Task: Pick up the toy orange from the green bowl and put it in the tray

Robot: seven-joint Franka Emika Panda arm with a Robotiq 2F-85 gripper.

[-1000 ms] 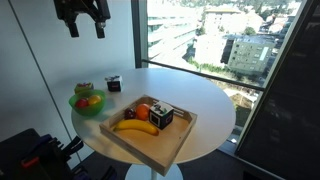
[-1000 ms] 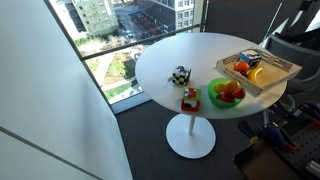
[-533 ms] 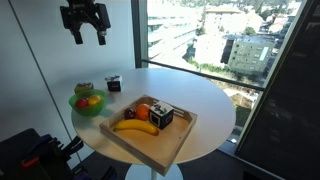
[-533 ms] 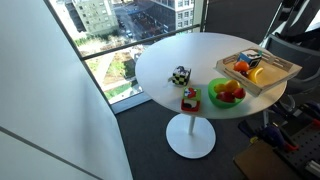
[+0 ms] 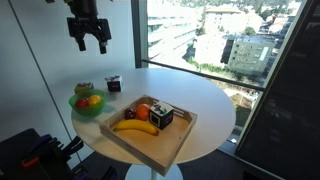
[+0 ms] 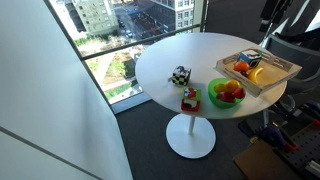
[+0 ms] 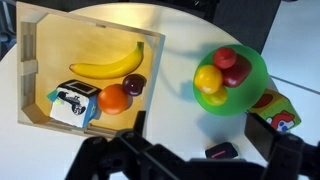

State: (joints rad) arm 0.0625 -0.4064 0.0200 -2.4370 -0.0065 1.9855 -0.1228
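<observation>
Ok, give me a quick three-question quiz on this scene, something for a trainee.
1. True or false: the toy orange already lies in the tray.
2. How many fruits lie in the tray? A one, B three, C five.
3. Fill in: the hand hangs high above the table, open, holding ____.
Key: 1 false, it sits in the green bowl. 2 B: banana, orange fruit, dark fruit. 3 nothing.

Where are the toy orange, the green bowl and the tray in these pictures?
toy orange (image 7: 207,77): wrist view, middle of the yellow ball.
green bowl (image 7: 256,75): wrist view, bare inner wall.
tray (image 7: 60,45): wrist view, bare wooden floor.
</observation>
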